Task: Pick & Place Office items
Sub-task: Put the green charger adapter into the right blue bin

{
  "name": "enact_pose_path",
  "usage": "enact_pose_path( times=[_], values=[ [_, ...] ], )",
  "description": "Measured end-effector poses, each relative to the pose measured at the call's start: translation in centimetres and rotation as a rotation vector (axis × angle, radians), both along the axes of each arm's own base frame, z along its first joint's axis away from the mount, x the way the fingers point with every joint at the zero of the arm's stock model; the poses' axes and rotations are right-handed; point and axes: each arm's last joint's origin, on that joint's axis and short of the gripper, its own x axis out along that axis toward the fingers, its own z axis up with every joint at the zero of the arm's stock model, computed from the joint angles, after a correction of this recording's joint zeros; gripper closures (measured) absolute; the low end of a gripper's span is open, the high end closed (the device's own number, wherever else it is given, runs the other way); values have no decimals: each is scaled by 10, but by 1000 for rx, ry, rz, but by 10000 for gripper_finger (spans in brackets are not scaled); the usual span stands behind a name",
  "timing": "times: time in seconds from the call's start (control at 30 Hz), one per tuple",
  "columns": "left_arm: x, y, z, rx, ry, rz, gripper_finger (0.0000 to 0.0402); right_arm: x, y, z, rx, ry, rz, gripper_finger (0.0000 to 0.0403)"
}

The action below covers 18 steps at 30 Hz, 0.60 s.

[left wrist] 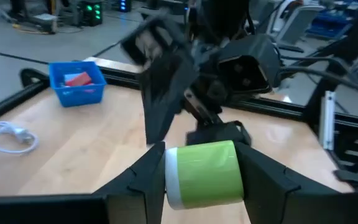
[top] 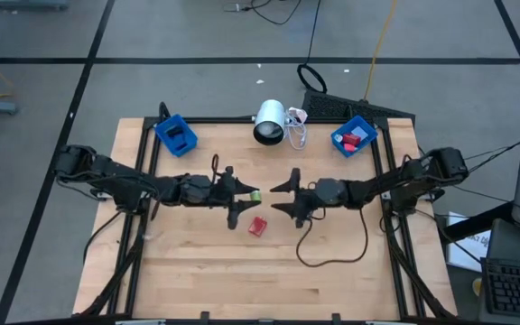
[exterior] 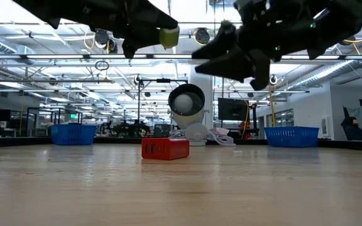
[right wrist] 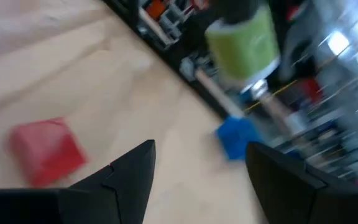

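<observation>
Left jaws (left wrist: 201, 180) clenched on a green cylindrical item w/ a white end band (left wrist: 204, 172), one finger on each side of it; held up in the air, clear of the bench (top: 242, 271), near bench centre. In the high view the green item sits at the tip of the left jaws, just left of centre. Right jaws (top: 289, 194) released, fingers spread w/ nothing between them, pointing toward the left jaws, tips apart from the green item but near it. Both arms reach in from opposite sides & almost meet mid-bench.

Red blocky item (top: 257, 226) lies on the bench, just in front of and below the gap between the two jaws; low view shows it resting flat on the wood. Left blue bin (top: 176, 135) at the back left holds something dark; right blue bin (top: 354, 137) at the back right holds red pieces. White cylindrical lamp-like object (top: 270, 122) sits between the bins at the back edge, its white cable (top: 298, 129) coiled beside it. A black cable (top: 332, 248) loops across the bench under the right arm.
</observation>
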Motion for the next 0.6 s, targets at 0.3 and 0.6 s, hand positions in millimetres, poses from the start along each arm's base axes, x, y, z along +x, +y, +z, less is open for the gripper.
enact_pose_path(
  times=[0.3,0.6],
  values=[
    [0,0,0,-43,3,-7,240,-1,24,18,-238,-191,150,151],
    [4,-2,-1,-82,-39,-21,239,1,20,18,-215,-208,157,128]
  ],
)
